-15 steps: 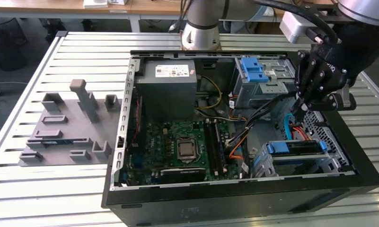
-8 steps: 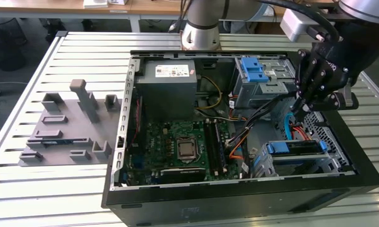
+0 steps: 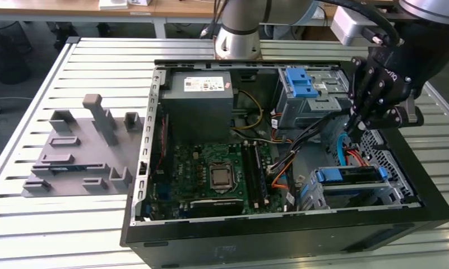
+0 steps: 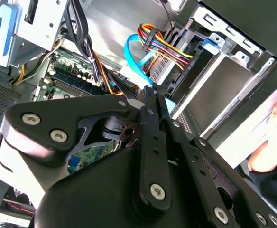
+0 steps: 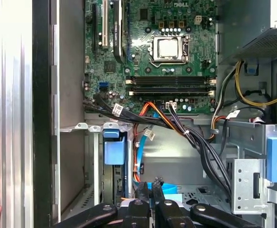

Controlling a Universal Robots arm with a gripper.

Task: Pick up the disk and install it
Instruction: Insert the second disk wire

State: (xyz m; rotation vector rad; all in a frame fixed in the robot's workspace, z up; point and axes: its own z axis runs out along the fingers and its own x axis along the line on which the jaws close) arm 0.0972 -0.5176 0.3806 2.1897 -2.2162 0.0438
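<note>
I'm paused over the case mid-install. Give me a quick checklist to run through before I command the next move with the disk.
1. Gripper above the open case, near the drive cage: ok.
2. Disk in the gripper: not ok, there is none.
3. Blue bracket in the drive cage carries the disk: cannot tell.
4. Clearance from the blue cable and the wire bundle: not ok, both are close beside the gripper.
5. Person's hand away from the case: not ok, it is beside the case.
</note>
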